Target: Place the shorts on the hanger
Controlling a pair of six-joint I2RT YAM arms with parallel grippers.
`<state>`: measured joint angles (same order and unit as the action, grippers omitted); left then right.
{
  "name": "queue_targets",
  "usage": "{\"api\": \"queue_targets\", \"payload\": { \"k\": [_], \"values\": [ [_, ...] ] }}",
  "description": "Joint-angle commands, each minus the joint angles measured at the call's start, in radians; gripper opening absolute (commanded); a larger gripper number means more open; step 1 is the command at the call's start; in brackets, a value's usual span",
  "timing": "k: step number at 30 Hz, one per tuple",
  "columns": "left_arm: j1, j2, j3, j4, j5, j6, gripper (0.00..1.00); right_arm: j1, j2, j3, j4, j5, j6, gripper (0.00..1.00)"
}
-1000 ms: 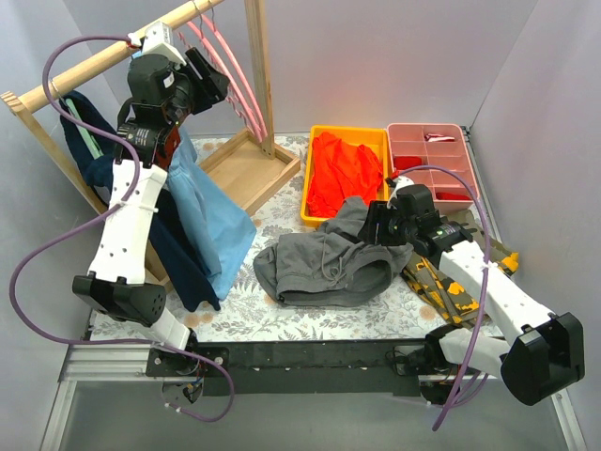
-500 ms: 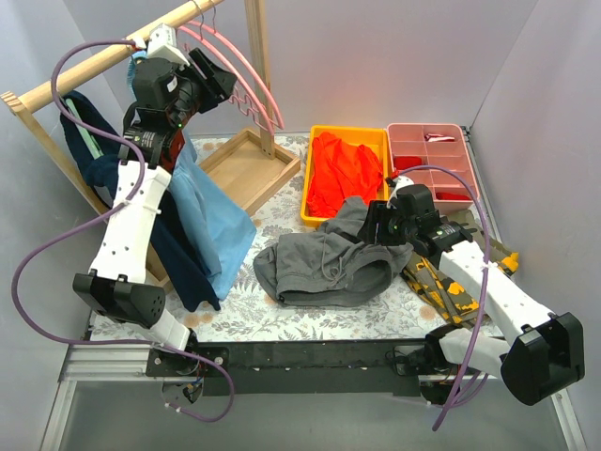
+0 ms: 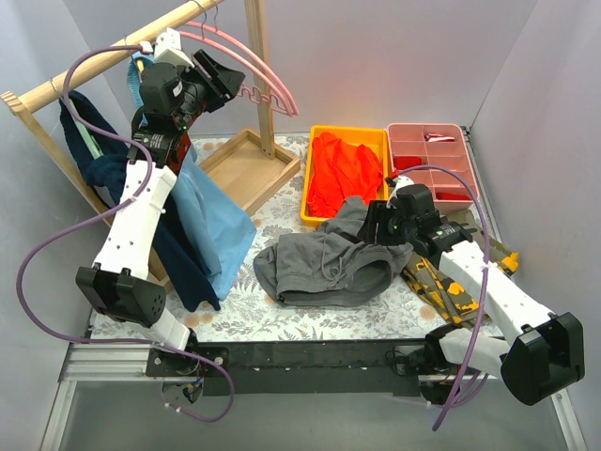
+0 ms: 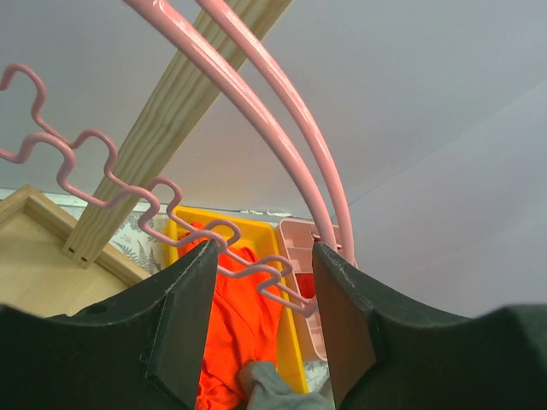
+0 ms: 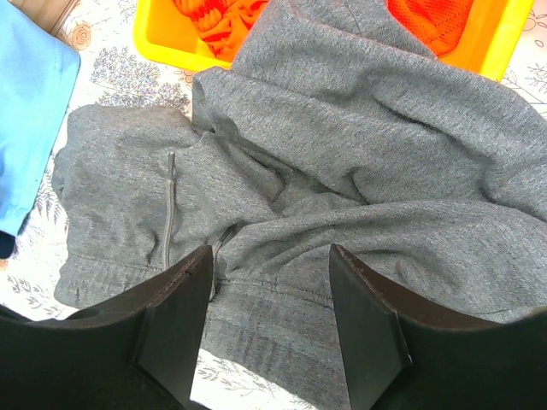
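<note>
The dark grey shorts lie crumpled on the floral mat, one leg lapping onto the yellow bin; they fill the right wrist view. My right gripper hovers open just above their right part, its jaws wide apart and empty. Two pink hangers hang from the wooden rail, swung out to the right. My left gripper is raised up against them. In the left wrist view its jaws stand open, with the wavy lower bars between them and the pink arches by the right finger.
A wooden rack with rail, post and base tray stands at the back left. Light blue shorts and navy clothes hang from it. The yellow bin holds an orange garment. A pink compartment tray and camouflage cloth sit at the right.
My left gripper has moved right along the rail, and the pink hangers have swung up and out to the right. The right arm and shorts have not moved.
</note>
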<state>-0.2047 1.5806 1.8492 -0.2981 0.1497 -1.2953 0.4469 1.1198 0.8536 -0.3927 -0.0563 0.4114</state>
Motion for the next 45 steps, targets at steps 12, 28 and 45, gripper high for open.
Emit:
{"api": "queue_targets", "payload": {
  "k": [12, 28, 45],
  "values": [
    [0.005, -0.088, -0.036, 0.066, 0.047, -0.065, 0.46, -0.002, -0.003, -0.005, 0.018, -0.008, -0.020, 0.64],
    [-0.001, 0.062, 0.068, 0.142, -0.012, -0.165, 0.47, -0.002, -0.002, 0.012, 0.009, -0.007, -0.022, 0.64],
    [-0.051, 0.093, -0.001, 0.186, -0.180, -0.154, 0.41, -0.002, -0.005, 0.013, 0.009, -0.013, -0.023, 0.64]
  ]
}}
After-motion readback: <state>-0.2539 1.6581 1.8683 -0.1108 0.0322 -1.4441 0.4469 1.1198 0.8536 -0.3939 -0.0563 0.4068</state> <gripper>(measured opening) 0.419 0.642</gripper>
